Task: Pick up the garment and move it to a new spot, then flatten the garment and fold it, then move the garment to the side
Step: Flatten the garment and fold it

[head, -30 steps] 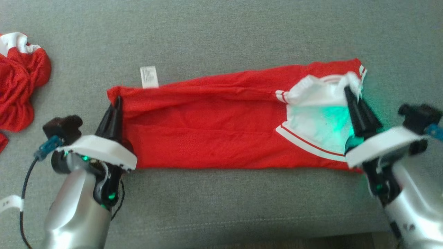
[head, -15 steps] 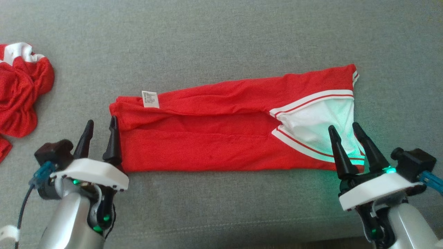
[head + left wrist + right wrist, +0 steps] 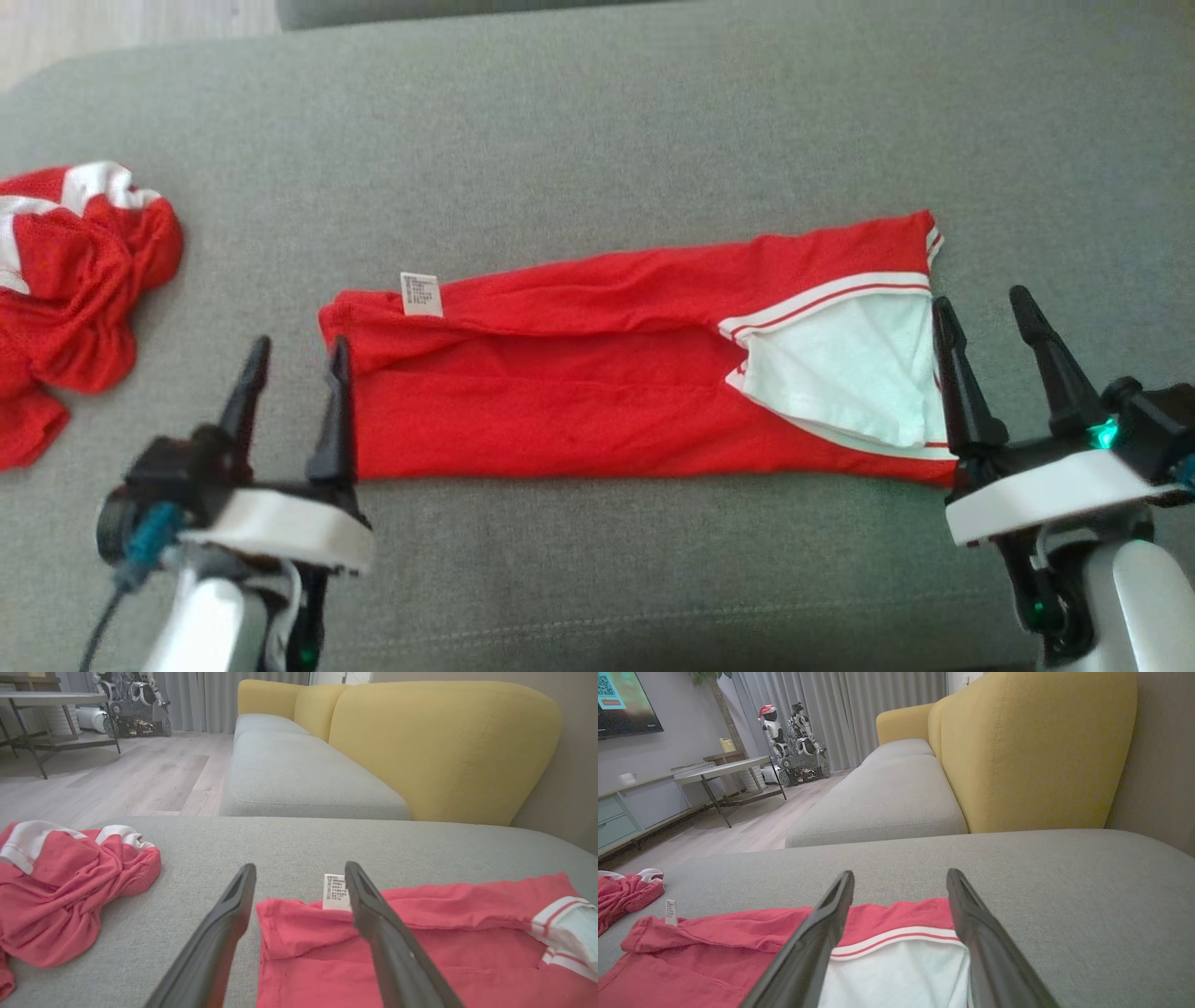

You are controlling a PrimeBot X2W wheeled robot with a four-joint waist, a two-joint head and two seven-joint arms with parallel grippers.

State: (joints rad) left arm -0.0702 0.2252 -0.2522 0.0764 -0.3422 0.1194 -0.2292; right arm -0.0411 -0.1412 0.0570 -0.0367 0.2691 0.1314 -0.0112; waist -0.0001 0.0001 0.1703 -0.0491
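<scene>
The garment [image 3: 579, 392] is a red mesh piece lying as a long folded strip across the grey cushion [image 3: 597, 121]. It has a white panel [image 3: 840, 373] at its right end and a white tag [image 3: 420, 294] near its left end. My left gripper [image 3: 301, 347] stands open at the strip's left edge, with its inner finger over the cloth's border. My right gripper [image 3: 978, 299] is open at the right end, holding nothing. In the left wrist view the open left gripper [image 3: 300, 865] frames the garment's corner [image 3: 299, 928]. The right wrist view has the open right gripper [image 3: 900, 872] above the white panel [image 3: 896, 975].
A second red and white garment [image 3: 75, 299] lies crumpled at the cushion's far left, also in the left wrist view [image 3: 60, 891]. A yellow sofa back [image 3: 444, 742] and another grey seat [image 3: 887, 798] stand beyond. Wooden floor [image 3: 117, 779] lies past the cushion's far-left edge.
Both grippers opened and let go of the garment, then drew back toward the near edge. The lifted right end dropped flat. The head view has also shifted.
</scene>
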